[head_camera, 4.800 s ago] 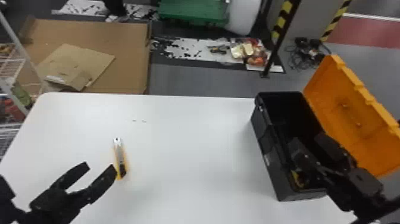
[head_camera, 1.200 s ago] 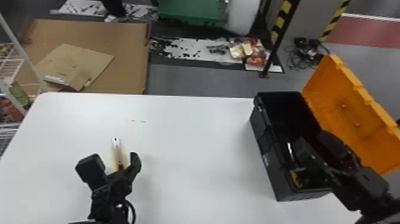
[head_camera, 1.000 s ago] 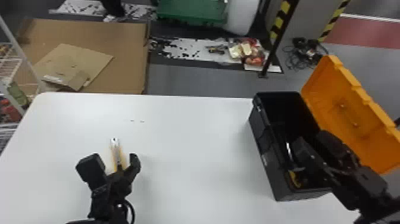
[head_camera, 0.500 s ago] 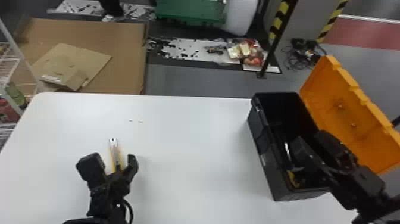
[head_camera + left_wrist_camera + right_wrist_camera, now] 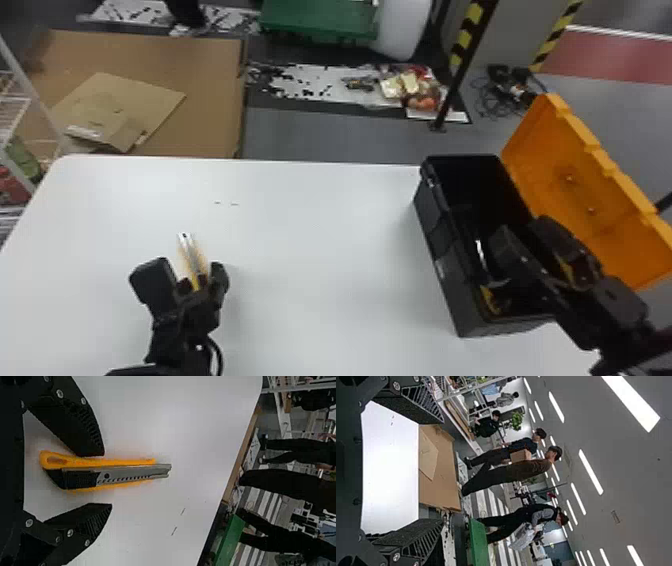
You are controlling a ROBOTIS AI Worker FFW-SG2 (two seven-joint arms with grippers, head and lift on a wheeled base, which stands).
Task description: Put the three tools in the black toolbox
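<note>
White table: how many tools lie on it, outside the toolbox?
1: the yellow utility knife, on the left part of the white table, between the open fingers of the left gripper. Another could be hidden behind the black toolbox or an arm.

1. Head view: from high up, facing forward and down onto the flat white counter.
2. Left wrist view: sideways, close over the counter.
3. Right wrist view: sideways, farther off, facing the grey ceiling.
4. All share the counter.
</note>
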